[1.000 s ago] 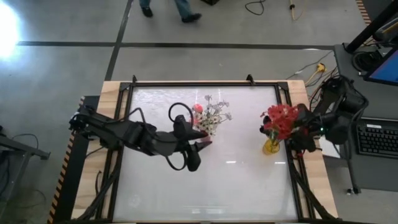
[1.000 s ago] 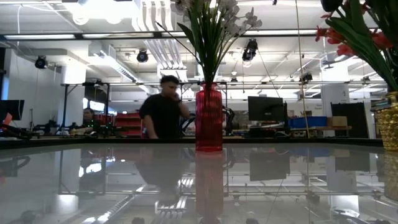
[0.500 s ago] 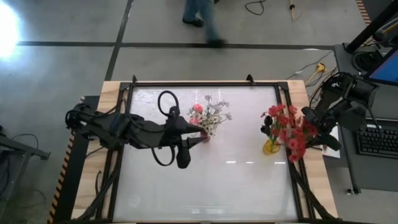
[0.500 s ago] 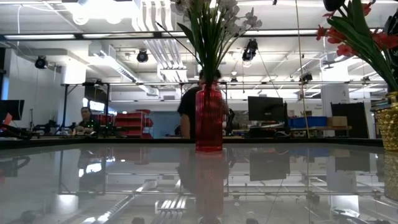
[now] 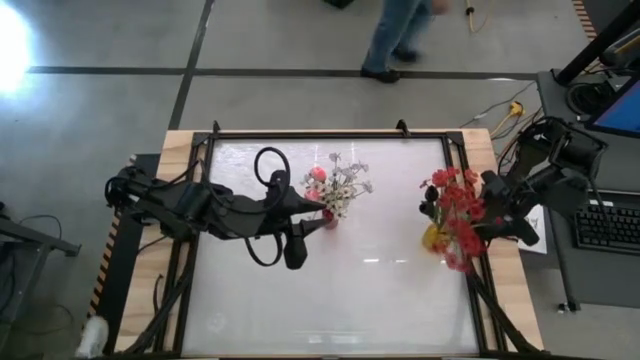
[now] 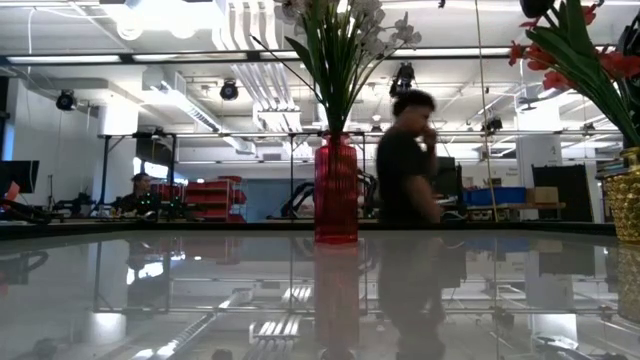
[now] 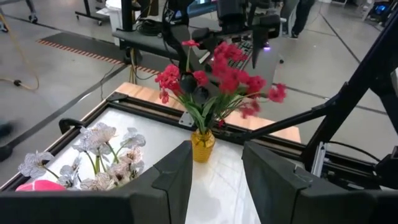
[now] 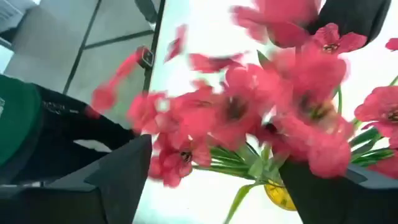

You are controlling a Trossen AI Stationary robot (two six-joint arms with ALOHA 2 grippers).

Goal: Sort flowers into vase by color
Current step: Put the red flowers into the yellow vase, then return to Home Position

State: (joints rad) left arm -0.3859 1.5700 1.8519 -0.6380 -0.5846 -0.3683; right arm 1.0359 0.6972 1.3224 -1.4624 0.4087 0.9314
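A red ribbed vase (image 5: 328, 218) (image 6: 335, 190) stands mid-table with white blossom sprays (image 5: 346, 185) (image 7: 106, 140) and a pink rosebud (image 5: 318, 174) in it. At the right edge a small yellow vase (image 5: 434, 238) (image 7: 203, 145) holds the red blooms (image 5: 455, 215) (image 8: 249, 118) by their stems. My left gripper (image 5: 318, 211) (image 7: 216, 152) is open, right beside the red vase on its left. My right gripper (image 5: 493, 208) (image 8: 217, 158) is open wide on the right of the yellow vase, and the blurred red blooms fill the space between its fingers. My right gripper stands open around the red blooms (image 8: 186, 155), slanting down, from the table's right. Whether a finger touches them cannot be told, because the blooms are blurred. Their stems (image 8: 245, 168) run down into the yellow vase (image 8: 280, 194).
The glossy white tabletop (image 5: 330, 300) has a black frame (image 5: 300, 133) around it. A keyboard (image 5: 608, 222) and cables lie off the right edge. A person (image 6: 405, 160) walks in the room behind the table.
My left arm has drawn back a little toward the table's left, its gripper staying by the red vase. The red blooms have swung from the far side of the yellow vase toward the near edge, while my right arm has pulled back toward the right. The person has walked rightward.
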